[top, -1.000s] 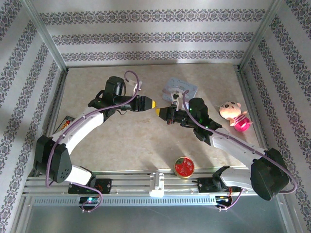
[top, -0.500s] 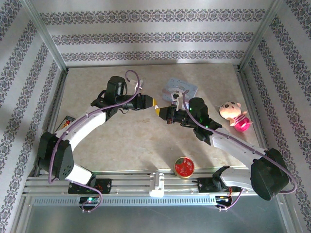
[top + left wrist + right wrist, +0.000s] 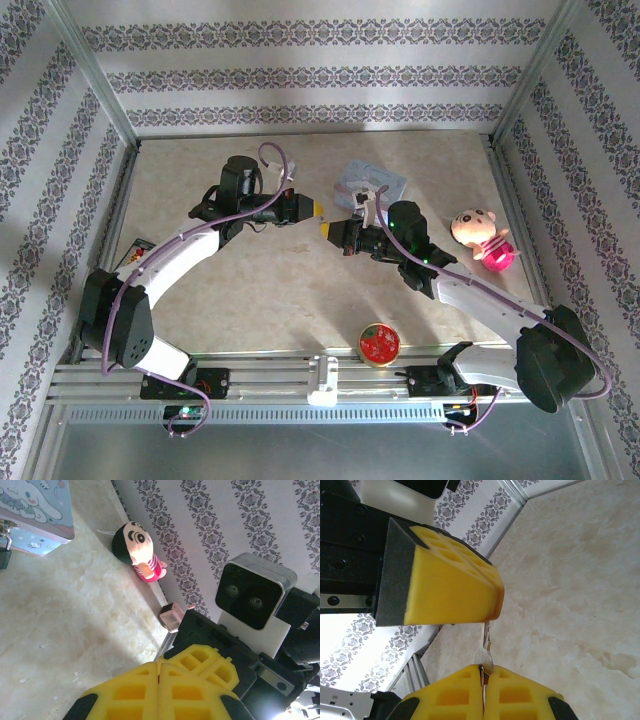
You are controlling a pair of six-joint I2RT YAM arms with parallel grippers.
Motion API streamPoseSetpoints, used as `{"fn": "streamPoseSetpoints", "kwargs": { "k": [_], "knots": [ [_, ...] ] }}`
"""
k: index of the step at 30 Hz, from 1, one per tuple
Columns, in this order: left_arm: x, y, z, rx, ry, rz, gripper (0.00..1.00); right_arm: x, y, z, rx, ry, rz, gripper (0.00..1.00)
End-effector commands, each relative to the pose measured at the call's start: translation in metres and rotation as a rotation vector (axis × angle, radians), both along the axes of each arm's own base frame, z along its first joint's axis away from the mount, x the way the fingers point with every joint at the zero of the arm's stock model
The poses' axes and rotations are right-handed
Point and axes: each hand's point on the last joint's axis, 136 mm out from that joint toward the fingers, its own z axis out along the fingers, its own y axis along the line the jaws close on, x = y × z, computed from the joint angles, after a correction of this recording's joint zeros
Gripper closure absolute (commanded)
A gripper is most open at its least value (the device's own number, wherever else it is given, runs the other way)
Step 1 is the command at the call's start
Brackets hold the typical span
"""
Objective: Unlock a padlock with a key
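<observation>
My two grippers meet tip to tip above the middle of the table, left gripper [image 3: 316, 209] and right gripper [image 3: 325, 228]. In the right wrist view my right gripper [image 3: 485, 668] is shut on the key [image 3: 486, 645], a thin greyish blade sticking out of its tips. The blade's end runs in behind the tip of the left fingers [image 3: 450, 595]. In the left wrist view my left gripper [image 3: 159, 663] has its yellow fingers pressed together, the right fingers [image 3: 207, 660] just behind them. The padlock [image 3: 4, 557], dark with a thin shackle, hangs at the pastel tin [image 3: 30, 515].
The pastel tin [image 3: 371, 182] lies just beyond the grippers. A small doll [image 3: 482, 240] sits at the right, close to the wall. A round red-and-gold tin [image 3: 379, 342] stands near the front rail. A flat card [image 3: 130, 255] lies by the left wall.
My left gripper's jaws have closed from about half open to shut at the key's tip. The left gripper drifted slightly towards the back. The right gripper stayed shut on the key.
</observation>
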Motion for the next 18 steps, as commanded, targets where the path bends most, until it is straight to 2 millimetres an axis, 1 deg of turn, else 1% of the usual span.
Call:
{"fn": "streamPoseSetpoints", "kwargs": {
  "k": [1, 2, 3, 5, 6, 7, 9, 13, 16, 18],
  "knots": [
    [0.006, 0.0, -0.004, 0.003, -0.002, 0.024, 1.0, 0.0, 0.006, 0.021, 0.019, -0.069, 0.015, 1.0],
    [0.007, 0.001, -0.005, 0.01, 0.001, 0.038, 1.0, 0.001, 0.005, 0.02, 0.016, -0.069, 0.01, 0.97],
    [0.008, 0.003, -0.007, 0.019, 0.008, 0.054, 1.0, 0.002, 0.004, 0.019, 0.013, -0.07, 0.0, 0.87],
    [0.01, 0.006, -0.01, 0.035, 0.027, 0.085, 1.0, 0.003, 0.001, 0.017, -0.001, -0.071, -0.019, 0.73],
    [0.011, 0.009, -0.013, 0.048, 0.042, 0.105, 1.0, 0.004, -0.001, 0.016, -0.013, -0.075, -0.029, 0.67],
    [0.011, 0.011, -0.014, 0.061, 0.054, 0.121, 1.0, 0.005, -0.004, 0.015, -0.029, -0.08, -0.048, 0.64],
    [0.012, 0.016, -0.018, 0.099, 0.08, 0.153, 1.0, 0.006, -0.009, 0.011, -0.08, -0.103, -0.092, 0.63],
    [0.013, 0.034, -0.027, 0.23, 0.138, 0.239, 1.0, 0.006, -0.018, 0.002, -0.327, -0.207, -0.206, 0.59],
    [0.012, 0.05, -0.034, 0.335, 0.213, 0.311, 1.0, 0.007, -0.02, 0.004, -0.494, -0.308, -0.277, 0.58],
    [0.01, 0.056, -0.037, 0.384, 0.253, 0.334, 1.0, 0.008, -0.016, 0.005, -0.56, -0.359, -0.292, 0.57]
  ]
}}
